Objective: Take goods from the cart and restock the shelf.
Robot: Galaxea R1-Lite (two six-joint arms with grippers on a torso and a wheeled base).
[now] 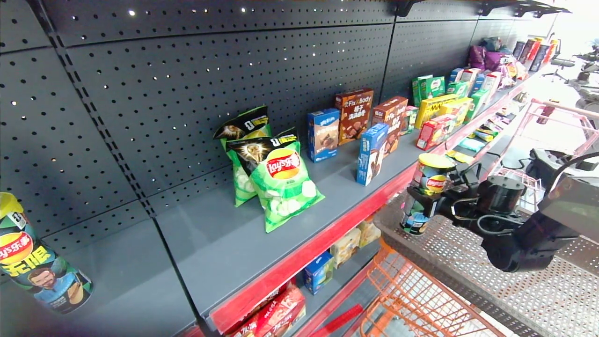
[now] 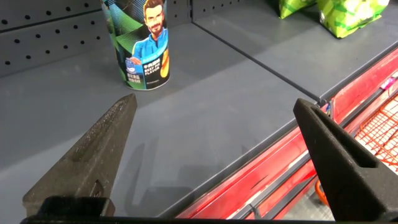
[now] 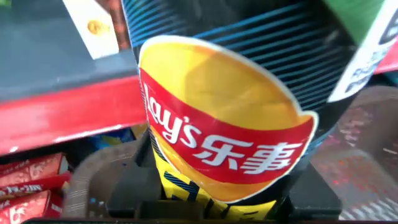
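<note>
We see right hand [image 1: 423, 199] clamped on chip can [image 1: 433, 175], upright over cart [image 1: 468, 267] mesh beside shelf [image 1: 224, 243] red edge; left hand [image 2: 214, 102] released, spread above shelf near second can [image 2: 140, 43] standing there.

Two cans: the left can [image 1: 35, 267] and the right can [image 1: 427, 187]. Two green bags [image 1: 283, 187]. Two blue boxes [image 1: 323, 135]. Two brown boxes [image 1: 354, 114]. Farther boxes along the shelf [image 1: 224, 243] are too small to count.
</note>
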